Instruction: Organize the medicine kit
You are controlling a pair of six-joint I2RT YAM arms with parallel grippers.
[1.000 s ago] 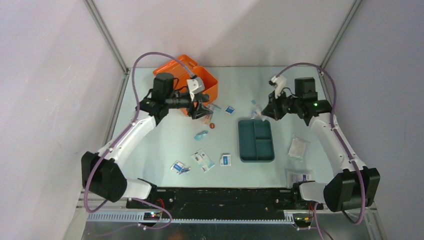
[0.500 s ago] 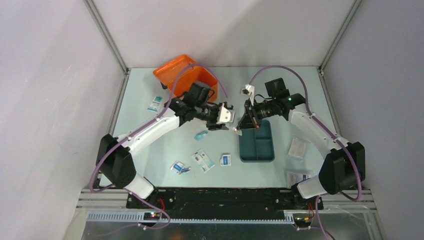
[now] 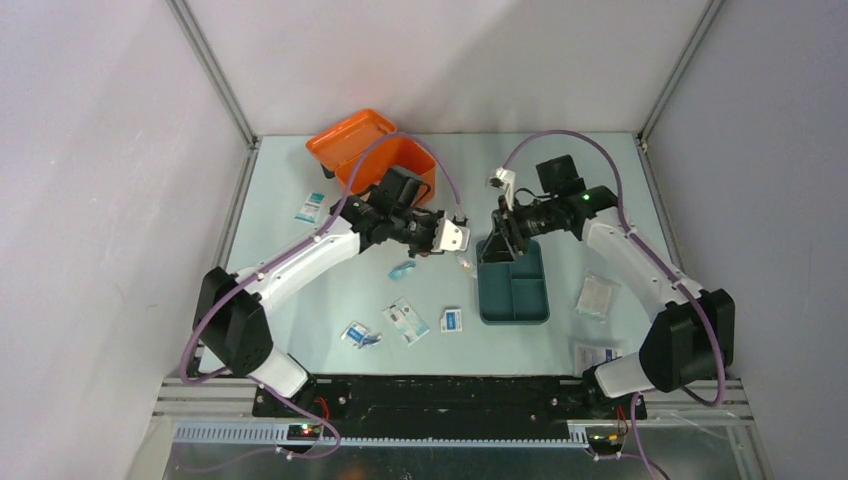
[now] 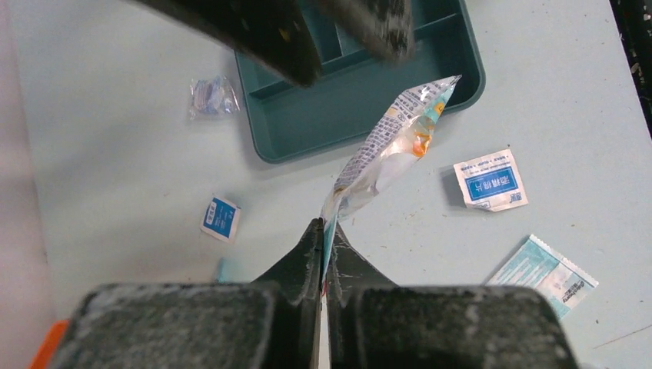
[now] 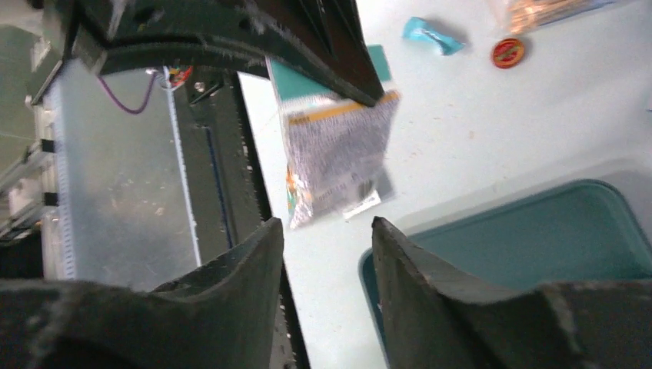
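The medicine kit [image 3: 385,155], an orange box with its lid open, stands at the back left of the table. My left gripper [image 4: 324,227] is shut on the lower edge of a silvery foil sachet [image 4: 392,146], which it holds in the air near the dark teal tray [image 4: 307,123]. The sachet [image 3: 466,262] hangs just left of the tray [image 3: 512,282] in the top view. My right gripper [image 5: 324,224] faces the sachet [image 5: 338,154] from close by. Its jaws are open, with nothing between them.
Small blue-and-white packets [image 3: 451,320] [image 3: 405,320] [image 3: 358,335] lie in front of the arms, and another [image 3: 310,207] lies at the left. A clear bag [image 3: 597,295] and a leaflet [image 3: 597,353] lie right of the tray. A small red disc [image 5: 509,52] lies near a teal wrapper [image 5: 430,34].
The arms came together over the middle of the table. The left gripper shut on the sachet, and the right gripper opened and let it go.
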